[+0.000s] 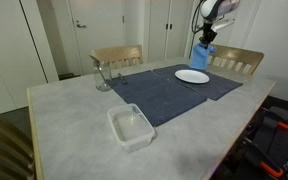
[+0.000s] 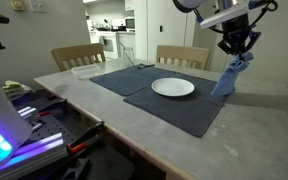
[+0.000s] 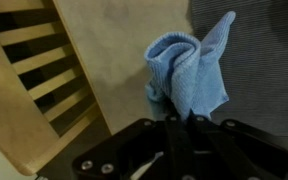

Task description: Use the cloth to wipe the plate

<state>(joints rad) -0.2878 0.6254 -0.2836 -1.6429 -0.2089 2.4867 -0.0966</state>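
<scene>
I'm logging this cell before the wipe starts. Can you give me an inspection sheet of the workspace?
Surface: pale table, with a dark mat over its far part.
Job's things: white plate on the mat; blue cloth hanging beside it, off the plate.
Clutter: clear tub, clear glass.
Grippers: gripper shut on the cloth above the table edge.
Cables: nothing seen on the table.
Surroundings: wooden chairs, doors, tool bench.

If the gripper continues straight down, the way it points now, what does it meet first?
Probably the table, near the dark mat, with the held blue cloth touching first; depth is unclear.
</scene>
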